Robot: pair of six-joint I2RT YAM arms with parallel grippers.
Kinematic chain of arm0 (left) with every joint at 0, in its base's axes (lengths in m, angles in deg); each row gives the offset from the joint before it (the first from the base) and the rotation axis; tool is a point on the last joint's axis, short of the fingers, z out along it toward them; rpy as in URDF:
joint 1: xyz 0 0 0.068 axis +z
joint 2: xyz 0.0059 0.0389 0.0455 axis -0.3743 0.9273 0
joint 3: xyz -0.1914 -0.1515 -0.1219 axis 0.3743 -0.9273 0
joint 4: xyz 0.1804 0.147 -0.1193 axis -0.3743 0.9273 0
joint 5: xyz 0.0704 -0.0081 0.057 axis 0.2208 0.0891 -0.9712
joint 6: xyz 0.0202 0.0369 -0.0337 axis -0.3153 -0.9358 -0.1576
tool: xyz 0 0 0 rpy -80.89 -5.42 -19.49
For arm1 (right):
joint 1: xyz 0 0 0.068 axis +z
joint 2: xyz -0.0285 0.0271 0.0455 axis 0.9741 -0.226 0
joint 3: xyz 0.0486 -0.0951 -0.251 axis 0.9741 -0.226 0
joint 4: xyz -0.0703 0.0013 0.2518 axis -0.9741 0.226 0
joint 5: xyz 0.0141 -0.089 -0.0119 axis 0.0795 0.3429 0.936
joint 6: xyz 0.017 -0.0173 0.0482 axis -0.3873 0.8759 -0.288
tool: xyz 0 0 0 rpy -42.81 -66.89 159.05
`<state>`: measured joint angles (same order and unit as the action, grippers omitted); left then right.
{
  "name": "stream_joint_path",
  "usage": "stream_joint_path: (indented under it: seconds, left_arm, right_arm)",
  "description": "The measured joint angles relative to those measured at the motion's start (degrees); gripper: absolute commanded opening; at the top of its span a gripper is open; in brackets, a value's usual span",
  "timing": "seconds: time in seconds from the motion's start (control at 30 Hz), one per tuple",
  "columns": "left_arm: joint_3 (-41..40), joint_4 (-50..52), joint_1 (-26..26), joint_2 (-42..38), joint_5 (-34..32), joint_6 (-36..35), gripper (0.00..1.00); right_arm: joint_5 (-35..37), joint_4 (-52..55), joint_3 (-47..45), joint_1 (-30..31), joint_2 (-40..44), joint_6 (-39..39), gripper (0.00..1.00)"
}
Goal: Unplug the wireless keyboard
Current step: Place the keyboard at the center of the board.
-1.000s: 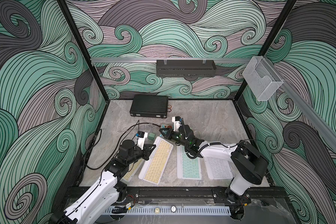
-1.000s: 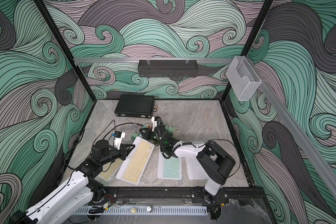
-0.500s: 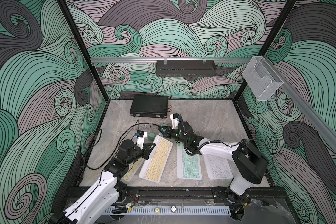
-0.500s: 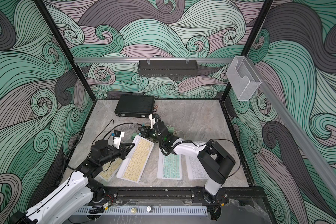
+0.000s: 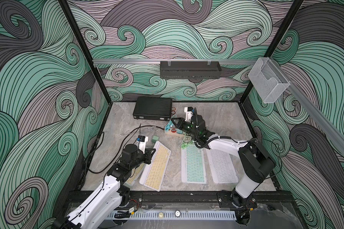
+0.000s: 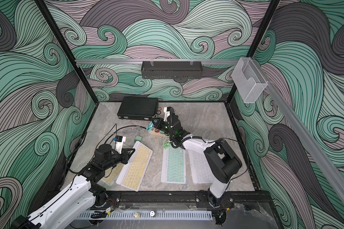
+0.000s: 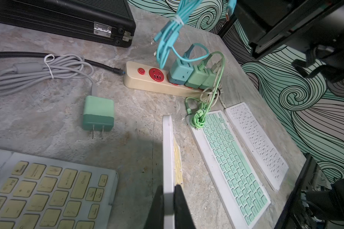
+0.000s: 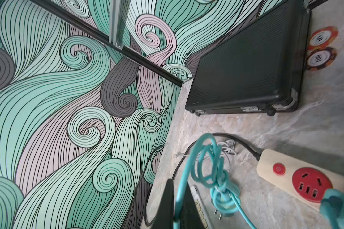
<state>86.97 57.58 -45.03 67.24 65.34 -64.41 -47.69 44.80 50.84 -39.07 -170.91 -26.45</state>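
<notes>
Upper right in the right wrist view, a poker chip [image 8: 320,58] reads "100". The red button [image 8: 279,169] lower right bears a power symbol. The yellow keyboard [image 5: 156,166] shows key legends too small to read.

Soft even light, sharp top views.
Wrist views warp at edges; teal cable [image 8: 216,178] blurred; worktop [image 7: 139,142] shadowed.
</notes>
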Motion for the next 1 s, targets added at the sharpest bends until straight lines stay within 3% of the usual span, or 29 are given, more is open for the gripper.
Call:
stream_joint_path:
  seconds: [0.33,0.67,1.0]
  left_arm:
    - [0.3,2.1,0.0,-0.6,-3.7,2.1,0.00]
    - [1.1,4.4,0.0,0.6,-7.6,16.0,0.00]
    - [2.1,0.3,-1.0,7.0,-4.8,23.7,0.00]
  right_arm:
    - [2.1,3.5,0.2,2.2,2.0,2.9,0.00]
    - [8.4,10.5,-1.9,2.8,15.5,12.7,0.00]
    - [8.3,12.1,-4.3,2.8,17.6,17.6,0.00]
